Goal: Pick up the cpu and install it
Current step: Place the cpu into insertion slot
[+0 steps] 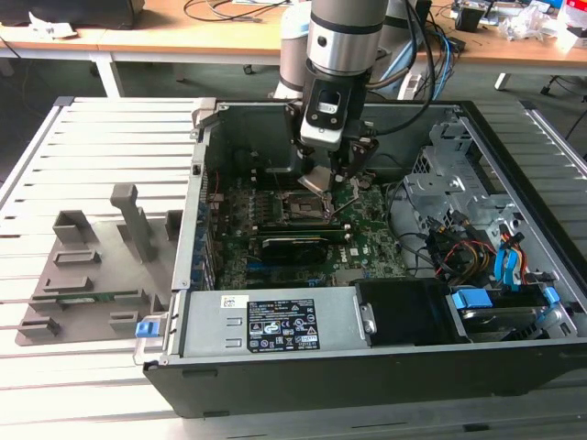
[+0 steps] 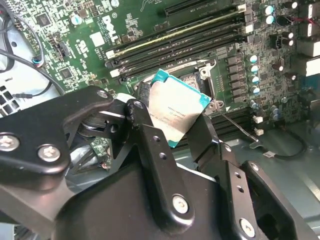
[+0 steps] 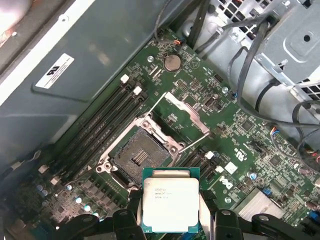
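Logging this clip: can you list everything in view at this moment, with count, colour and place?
cpu: one, silvery top with teal edge, held over the motherboard near the socket.
socket: one, black with metal frame, open and empty, on the motherboard.
motherboard: one, green, inside the case.
memory slots: several, black, beside the socket.
coin battery: one, silver, on the motherboard.
computer case: one, black and grey, lying open on the table.
holder blocks: several, grey, on the exterior view's left of the case.
table: one, pale, slatted, under the case.
arm: one, silver and black, reaching into the case.
claw: one, black, shut on the cpu.
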Available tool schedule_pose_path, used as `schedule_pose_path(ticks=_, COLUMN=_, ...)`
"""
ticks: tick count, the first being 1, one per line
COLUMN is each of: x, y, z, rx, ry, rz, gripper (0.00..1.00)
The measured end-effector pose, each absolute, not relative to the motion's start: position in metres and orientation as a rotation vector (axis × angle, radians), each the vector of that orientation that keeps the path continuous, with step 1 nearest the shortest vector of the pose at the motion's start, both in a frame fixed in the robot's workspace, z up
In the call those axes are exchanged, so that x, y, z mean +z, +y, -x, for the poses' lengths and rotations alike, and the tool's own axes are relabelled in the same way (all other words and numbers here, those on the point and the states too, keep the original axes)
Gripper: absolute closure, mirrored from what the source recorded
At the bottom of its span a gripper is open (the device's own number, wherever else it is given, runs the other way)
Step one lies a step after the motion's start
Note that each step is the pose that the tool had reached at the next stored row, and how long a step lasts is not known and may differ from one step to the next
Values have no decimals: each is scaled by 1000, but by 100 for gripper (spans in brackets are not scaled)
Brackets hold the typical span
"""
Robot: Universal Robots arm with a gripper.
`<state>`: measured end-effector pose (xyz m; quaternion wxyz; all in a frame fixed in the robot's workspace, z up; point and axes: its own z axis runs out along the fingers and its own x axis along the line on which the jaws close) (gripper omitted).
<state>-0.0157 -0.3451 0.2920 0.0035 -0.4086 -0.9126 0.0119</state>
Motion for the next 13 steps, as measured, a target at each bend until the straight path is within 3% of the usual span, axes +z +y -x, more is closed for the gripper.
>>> schedule_pose_path(ticks=13, x=292, y=-345, z=16, rx=36, ry=-2779, rz=1448, gripper=46)
